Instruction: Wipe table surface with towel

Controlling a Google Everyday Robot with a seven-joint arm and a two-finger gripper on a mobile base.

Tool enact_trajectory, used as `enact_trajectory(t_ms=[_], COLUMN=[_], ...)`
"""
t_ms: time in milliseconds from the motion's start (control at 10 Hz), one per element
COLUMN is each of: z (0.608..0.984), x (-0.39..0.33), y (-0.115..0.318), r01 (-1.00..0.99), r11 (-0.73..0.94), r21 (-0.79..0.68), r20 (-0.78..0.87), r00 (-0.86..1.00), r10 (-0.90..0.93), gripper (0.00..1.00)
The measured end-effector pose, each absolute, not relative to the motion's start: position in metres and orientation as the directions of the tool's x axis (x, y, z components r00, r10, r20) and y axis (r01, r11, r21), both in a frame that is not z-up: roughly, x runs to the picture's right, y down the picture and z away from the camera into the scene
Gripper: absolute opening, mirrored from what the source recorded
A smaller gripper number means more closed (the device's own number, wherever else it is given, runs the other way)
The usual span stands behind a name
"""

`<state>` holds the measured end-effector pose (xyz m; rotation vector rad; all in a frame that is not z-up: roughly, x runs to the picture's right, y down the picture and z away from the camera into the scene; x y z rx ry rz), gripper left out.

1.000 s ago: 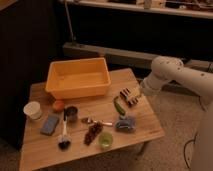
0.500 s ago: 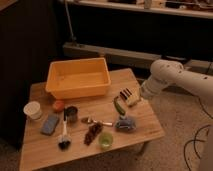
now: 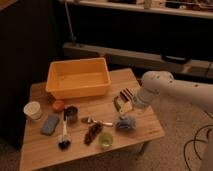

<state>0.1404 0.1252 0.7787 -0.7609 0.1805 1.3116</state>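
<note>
A crumpled blue-grey cloth [image 3: 125,123], which looks like the towel, lies on the right part of the wooden table [image 3: 145,131]. My gripper [image 3: 123,103] hangs just behind and above the cloth, near the table's right side. The white arm [image 3: 159,87] reaches in from the right. I see nothing held in the gripper.
An orange bin [image 3: 78,78] stands at the back of the table. A white cup [image 3: 33,110], a small orange thing [image 3: 58,105], a metal cup [image 3: 71,114], a flat blue pad [image 3: 49,124], a brush [image 3: 63,140], a spoon [image 3: 98,121], a dark red bunch [image 3: 92,133] and a green cup [image 3: 105,140] lie across the front. Dark shelving [image 3: 140,55] stands behind.
The arm's elbow has come lower and a little to the left. The gripper has sunk slightly toward the cloth. The things on the table have not moved.
</note>
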Motion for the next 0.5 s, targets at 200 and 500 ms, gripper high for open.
enact_trajectory(t_ms=[200, 500], z=[0.79, 0.807], x=[0.128, 0.119], y=[0.136, 0.148], r01=[-0.905, -0.89], r11=[0.052, 0.031], r21=[-0.422, -0.454], r20=[-0.53, -0.525], r00=[0.292, 0.296], r10=[0.796, 0.798], gripper=[0.8, 0.8])
